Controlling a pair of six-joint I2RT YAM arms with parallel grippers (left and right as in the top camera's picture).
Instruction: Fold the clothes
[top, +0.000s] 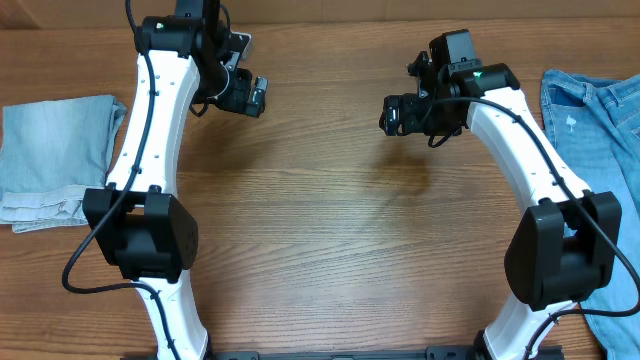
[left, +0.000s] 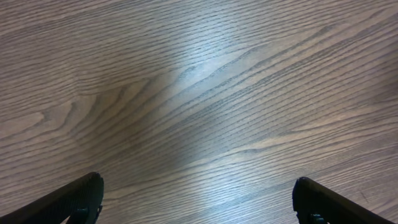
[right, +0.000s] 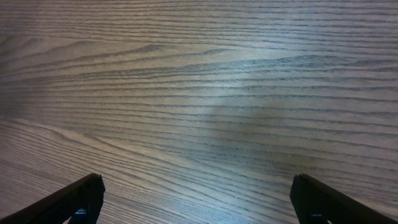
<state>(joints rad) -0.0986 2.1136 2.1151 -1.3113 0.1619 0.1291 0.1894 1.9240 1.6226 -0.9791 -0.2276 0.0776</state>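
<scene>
Pale blue denim lies at both ends of the scene. A folded, pale light-wash denim garment (top: 55, 150) lies flat on the brown wood-grain table (top: 320, 240). It is on the outer side of the left pincer (top: 250, 97) and well apart from it, with a whitish frayed edge along one border of the stack. A second, deeper blue denim garment (top: 600, 120) lies spread out and unfolded on the outer side of the right pincer (top: 392, 115), apart from it. This garment runs along the table edge past the right arm's base.

Both pincers hang over bare wood, turned toward each other, and hold nothing. In the wrist views the left pincer's dark fingertips (left: 74, 202) and the right pincer's dark fingertips (right: 78, 199) stand wide apart at the lower corners. Only wood grain fills the gap between them.

Step in hand, as judged: one piece appears finished and set aside, the arms are between pieces, and the unfolded garment is not yet taken up.

The next move calls for the right pincer to travel outward to the spread denim and close on an edge or waistband corner. It would then draw the cloth to the middle of the table, where each pincer can take a side. The cloth is limp, so a pinch on too little fabric is likely to slip.
</scene>
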